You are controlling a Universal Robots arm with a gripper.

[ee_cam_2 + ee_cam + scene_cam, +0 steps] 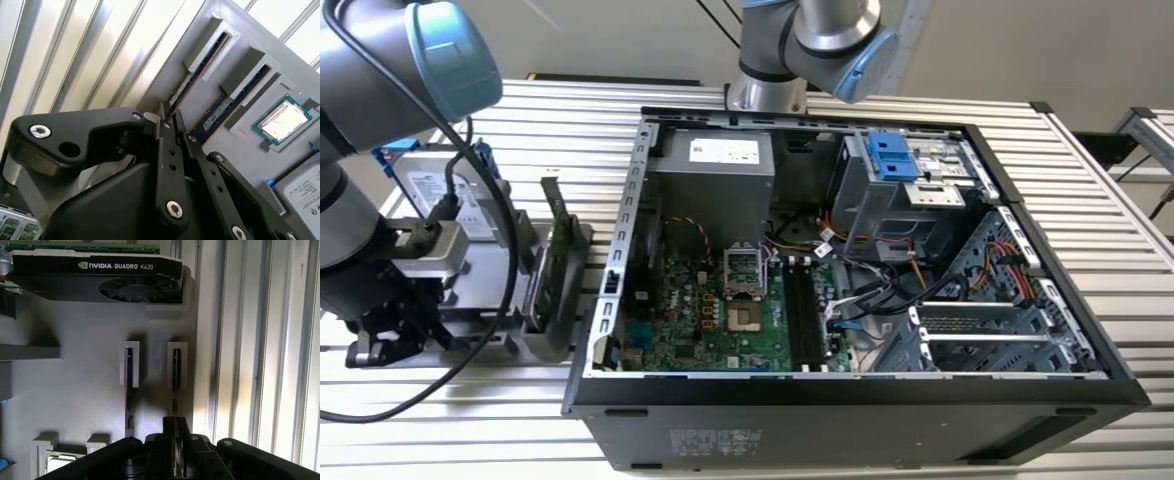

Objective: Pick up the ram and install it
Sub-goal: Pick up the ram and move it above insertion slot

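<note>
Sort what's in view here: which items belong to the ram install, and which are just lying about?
Belongs to the job: end effector; ram stick in line with it; black motherboard slots in the open case.
Just lying about: other ram stick; graphics card; processor; hard drive.

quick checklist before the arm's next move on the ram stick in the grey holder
1. The tool lined up with the thin dark ram stick standing edge-on: ok.
2. That stick seated in its slot of the grey plastic holder tray: ok, not lifted.
3. The second dark stick in the neighbouring slot, apart from the tool: ok.
4. The black fan-cooled graphics card apart from the tool: ok.
5. The long black motherboard slots in the open black computer case, latches open: cannot tell.
</note>
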